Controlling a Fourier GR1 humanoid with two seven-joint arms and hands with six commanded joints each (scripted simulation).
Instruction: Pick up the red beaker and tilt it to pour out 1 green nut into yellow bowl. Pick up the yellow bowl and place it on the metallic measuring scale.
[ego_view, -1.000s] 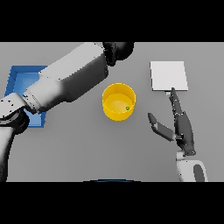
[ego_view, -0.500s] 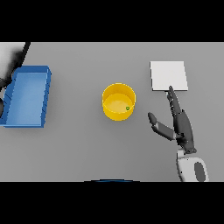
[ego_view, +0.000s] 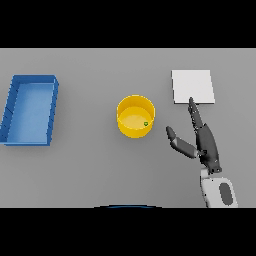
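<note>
Yellow bowl (ego_view: 135, 116) beside open, seemingly empty right robot hand (ego_view: 206, 142)

No writing, label, brand or number can be read anywhere: not on the yellow bowl (ego_view: 135, 116), nor on the things around it.

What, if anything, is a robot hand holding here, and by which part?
Nothing is held. The right robot hand is open, fingers straight, apart from the yellow bowl, which sits untouched on the table. The left robot hand is out of view.
</note>
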